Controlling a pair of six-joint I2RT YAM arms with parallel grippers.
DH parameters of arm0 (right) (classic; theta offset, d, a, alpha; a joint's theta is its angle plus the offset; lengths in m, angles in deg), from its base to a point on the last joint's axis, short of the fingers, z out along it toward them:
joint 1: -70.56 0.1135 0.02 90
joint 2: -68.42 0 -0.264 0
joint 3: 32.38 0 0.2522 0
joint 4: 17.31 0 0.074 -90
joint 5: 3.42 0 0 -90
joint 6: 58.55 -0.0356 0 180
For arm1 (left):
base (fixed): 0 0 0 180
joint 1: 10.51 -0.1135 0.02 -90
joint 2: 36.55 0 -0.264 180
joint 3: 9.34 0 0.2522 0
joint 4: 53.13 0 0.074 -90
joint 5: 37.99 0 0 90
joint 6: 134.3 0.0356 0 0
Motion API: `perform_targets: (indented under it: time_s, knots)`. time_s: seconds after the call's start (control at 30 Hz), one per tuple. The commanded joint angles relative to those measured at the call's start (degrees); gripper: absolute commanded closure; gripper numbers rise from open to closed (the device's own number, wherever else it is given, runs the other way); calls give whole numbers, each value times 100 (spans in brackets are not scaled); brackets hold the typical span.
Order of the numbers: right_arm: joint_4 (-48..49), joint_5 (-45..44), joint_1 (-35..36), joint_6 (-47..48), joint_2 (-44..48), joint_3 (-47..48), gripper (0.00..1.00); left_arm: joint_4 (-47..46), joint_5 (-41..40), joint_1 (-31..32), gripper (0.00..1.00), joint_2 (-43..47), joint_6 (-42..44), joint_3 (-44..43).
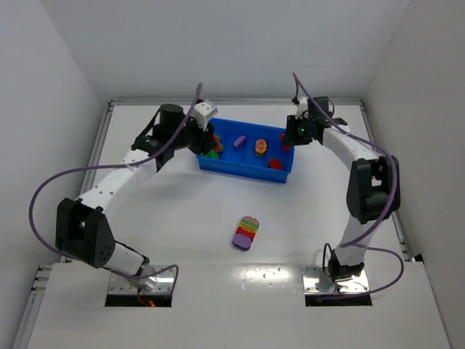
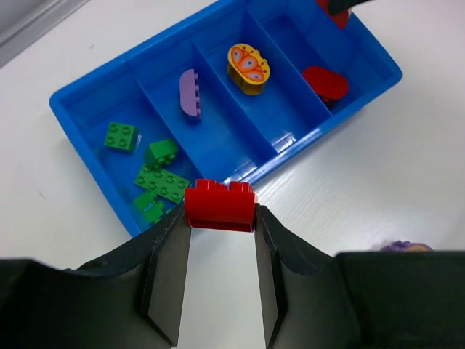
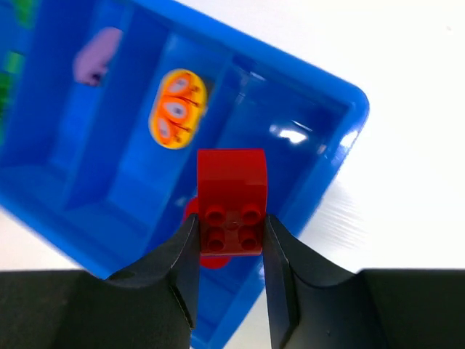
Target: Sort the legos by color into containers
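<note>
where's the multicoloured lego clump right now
In the top view the multicoloured clump lies alone on the white table, near the centre, on the near side of the blue tray and well clear of it.

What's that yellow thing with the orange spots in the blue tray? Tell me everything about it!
The yellow piece is a rounded, shiny plastic block with orange and pale ovals printed on its face, a bit like butterfly wings. It lies alone in one middle compartment of the blue tray, between the compartment with the purple piece and the one with a red piece. It seems to touch only the tray, and nothing is holding it.
</note>
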Motion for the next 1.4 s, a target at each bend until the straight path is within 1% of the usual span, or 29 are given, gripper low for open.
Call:
perform_targets:
  time_s: [0.0,0.03,0.07,0.1,0.13,0.17,0.27,0.3,0.33,0.4,0.43,0.5,0.57,0.63,0.67,0.73,0.83,0.97,1.03,1.1,1.17,1.23,1.3,1.33,1.37]
  knots:
    - [-51,-1137,268,410,259,-89,94,-426,-1003,297,77,-22,82,-92]
    - [-51,-1209,321,410,259,-158,89,-487,-1074,428,75,-93,82,-145]
    - [1,-1209,391,462,259,-159,69,-488,-1074,482,75,-180,82,-198]
    - [1,-1209,391,463,259,-159,60,-548,-1135,482,75,-277,82,-268]
    - [1,-1157,391,463,207,-159,53,-549,-1066,552,75,-478,-5,-425]
    - [53,-1104,444,411,206,-159,40,-645,-987,553,75,-584,-171,-488]
    - [106,-1034,444,349,259,-159,28,-1031,-496,553,75,-918,-514,-672]
    - [107,-1034,444,209,311,-107,23,-1363,-346,553,75,-1120,-759,-673]
    - [107,-1034,444,147,416,-106,23,-1593,-66,553,75,-1217,-901,-673]
    - [177,-859,357,-81,575,-54,22,-1997,112,675,75,-1428,-1365,-787]
    - [177,-980,304,-152,784,-54,22,-2286,321,676,75,-1690,-1481,-874]
    - [177,-1147,251,-205,1066,-54,22,-2360,402,903,74,-2008,-1631,-1287]
    - [343,-1410,172,-275,1574,-246,22,-2360,464,1035,74,-2481,-1684,-1603]
    - [344,-1551,14,-415,1883,-448,22,-2421,464,1141,74,-2764,-1824,-2025]
    - [344,-1674,13,-416,2015,-528,22,-2421,464,1220,74,-2904,-1825,-2157]
    - [344,-1675,-153,-468,2385,-781,21,-2421,464,1281,70,-3309,-2026,-2570]
    - [99,-1781,-320,-469,2728,-1064,21,-2211,411,1387,69,-3819,-2027,-3115]
    - [-78,-1729,-478,-469,2913,-1179,21,-2140,183,1449,66,-4336,-1975,-3563]
    - [-200,-1667,-610,-416,2913,-1179,21,-1868,103,1511,65,-4583,-1808,-3975]
    - [-253,-1614,-663,-416,2966,-1109,21,-1692,-97,1572,65,-4908,-1738,-4223]
    - [-323,-1562,-716,-355,2966,-1030,21,-1639,-99,1572,63,-5058,-1685,-4442]
    - [-385,-1482,-716,-224,2913,-950,21,-1552,-282,1634,53,-5234,-1615,-4575]
    - [-543,-1412,-769,-92,2852,-801,21,-1551,-283,1634,41,-5288,-1553,-4698]
    - [-544,-1272,-769,-91,2791,-801,21,-1551,-405,1634,35,-5340,-1492,-4759]
    - [-631,-1219,-769,-13,2738,-731,21,-1551,-406,1686,31,-5340,-1491,-4760]
